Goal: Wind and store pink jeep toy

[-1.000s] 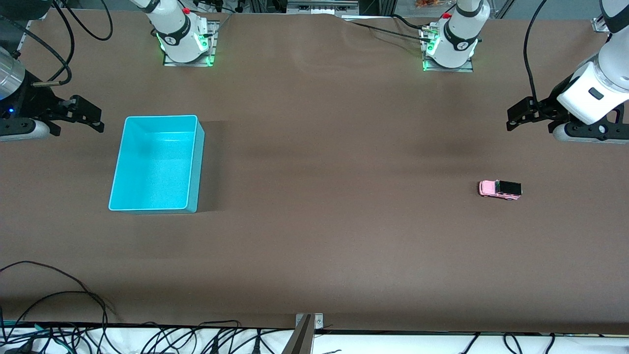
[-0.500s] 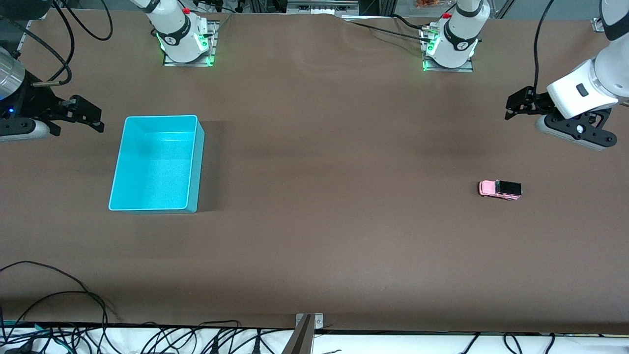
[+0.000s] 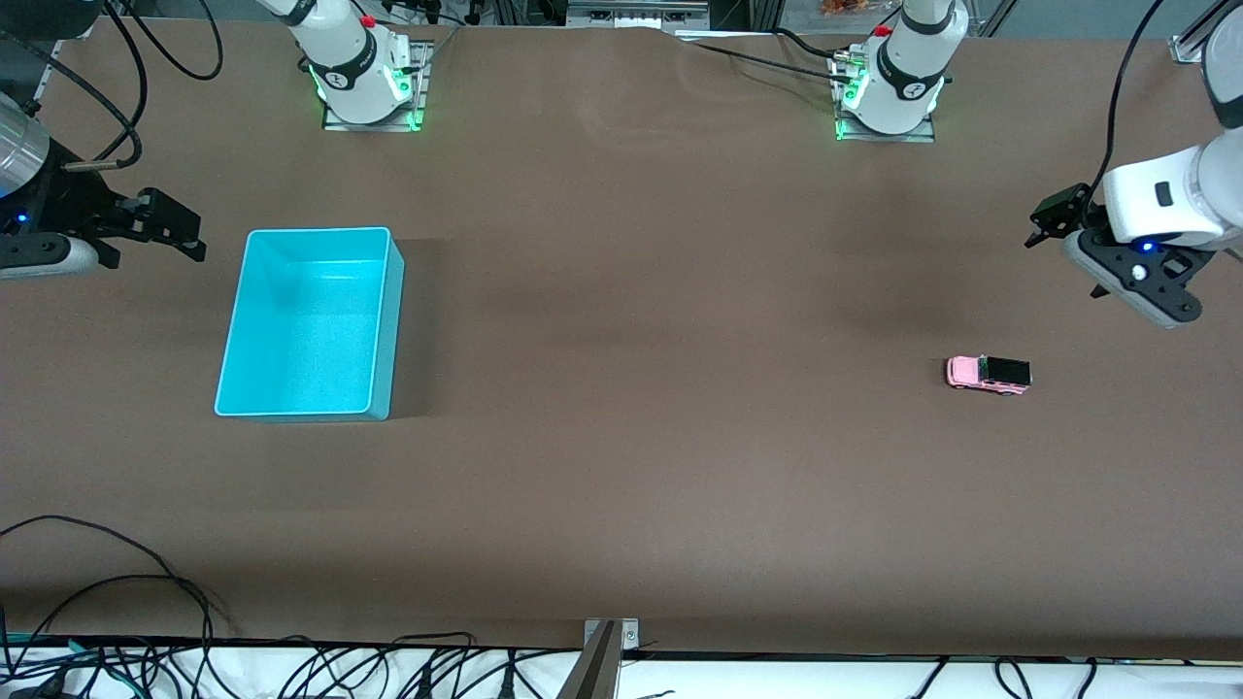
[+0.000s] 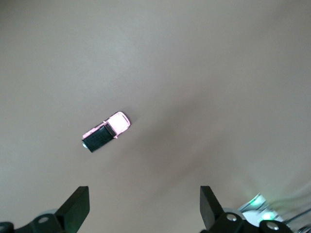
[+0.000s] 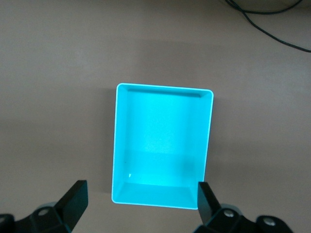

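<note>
table: you see a big brown top (image 3: 641,466) | 6 o'clock edge: black wires (image 3: 117,602) | light: soft, dim shadows

Left arm seen reaching out from base to left arm's end of table, white wrist housing bent downward, blue light lit at flange. Left gripper (image 3: 1063,243) held up in air over bare table, tilted; fingers (image 4: 77,206) spread wide in left wrist view, nothing gripped.

Right arm extended at right arm's end of table, waiting. Right gripper (image 3: 180,238) held level in air, black fingers (image 5: 75,199) parted wide, nothing between them. Dark cables seen looped along right wrist.
</note>
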`<state>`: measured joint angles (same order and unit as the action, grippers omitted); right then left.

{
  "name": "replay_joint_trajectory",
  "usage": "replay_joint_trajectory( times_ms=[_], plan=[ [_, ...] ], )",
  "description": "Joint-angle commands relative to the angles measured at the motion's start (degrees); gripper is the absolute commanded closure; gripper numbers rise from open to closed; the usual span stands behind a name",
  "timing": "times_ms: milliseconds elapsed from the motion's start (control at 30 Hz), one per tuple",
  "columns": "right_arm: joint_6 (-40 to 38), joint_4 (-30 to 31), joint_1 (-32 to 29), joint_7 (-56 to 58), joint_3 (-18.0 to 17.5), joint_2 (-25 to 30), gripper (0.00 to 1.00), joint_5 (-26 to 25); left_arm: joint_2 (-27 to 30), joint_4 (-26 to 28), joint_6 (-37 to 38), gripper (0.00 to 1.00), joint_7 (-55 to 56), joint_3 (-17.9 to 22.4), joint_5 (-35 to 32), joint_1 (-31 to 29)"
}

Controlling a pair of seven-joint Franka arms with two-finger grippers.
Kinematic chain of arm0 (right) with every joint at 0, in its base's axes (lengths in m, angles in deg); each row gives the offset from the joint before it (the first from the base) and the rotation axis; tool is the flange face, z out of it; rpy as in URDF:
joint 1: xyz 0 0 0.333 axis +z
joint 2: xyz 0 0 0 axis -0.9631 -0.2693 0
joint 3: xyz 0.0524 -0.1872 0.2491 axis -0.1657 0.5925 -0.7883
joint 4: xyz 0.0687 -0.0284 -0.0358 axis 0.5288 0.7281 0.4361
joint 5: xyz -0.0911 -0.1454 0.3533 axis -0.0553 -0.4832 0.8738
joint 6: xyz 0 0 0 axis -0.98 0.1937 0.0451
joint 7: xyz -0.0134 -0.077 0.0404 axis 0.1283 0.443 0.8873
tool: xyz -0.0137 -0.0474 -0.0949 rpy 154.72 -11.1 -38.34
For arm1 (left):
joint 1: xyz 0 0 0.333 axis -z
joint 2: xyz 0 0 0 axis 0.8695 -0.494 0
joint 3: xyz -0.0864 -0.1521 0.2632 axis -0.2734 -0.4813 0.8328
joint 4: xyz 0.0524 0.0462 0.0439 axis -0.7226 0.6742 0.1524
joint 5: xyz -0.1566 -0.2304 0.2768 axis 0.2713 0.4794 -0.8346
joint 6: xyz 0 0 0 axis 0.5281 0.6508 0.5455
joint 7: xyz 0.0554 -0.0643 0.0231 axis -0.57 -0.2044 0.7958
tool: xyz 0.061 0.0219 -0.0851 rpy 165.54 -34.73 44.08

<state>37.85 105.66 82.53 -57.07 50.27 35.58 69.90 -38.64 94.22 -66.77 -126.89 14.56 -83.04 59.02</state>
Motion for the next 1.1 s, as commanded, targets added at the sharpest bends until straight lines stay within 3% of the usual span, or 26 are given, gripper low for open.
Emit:
replay_joint_trajectory(
  times_ms=[0,367,867,1067],
  plan=[
    [-1.21,-1.19,-0.24,0.87,-0.03,-0.16,0.00,-0.41,-3.05,-1.52,-1.00,0.00,-9.02,-0.08,-2.67,-0.47],
    [-1.21,-1.19,-0.24,0.95,-0.03,-0.16,0.00,-0.41,-10.70,2.17,-12.16,0.00,-30.64,-0.17,-2.15,-5.04],
    [-1.21,-1.19,-0.24,0.87,-0.03,-0.16,0.00,-0.41,-11.32,21.50,-38.08,0.00,-49.27,-0.17,-2.76,-9.08],
    [-1.21,-1.19,-0.24,0.87,-0.03,-0.16,0.00,-0.41,-12.19,25.38,-44.50,0.00,-55.07,-0.17,-2.76,-9.17]
  ],
)
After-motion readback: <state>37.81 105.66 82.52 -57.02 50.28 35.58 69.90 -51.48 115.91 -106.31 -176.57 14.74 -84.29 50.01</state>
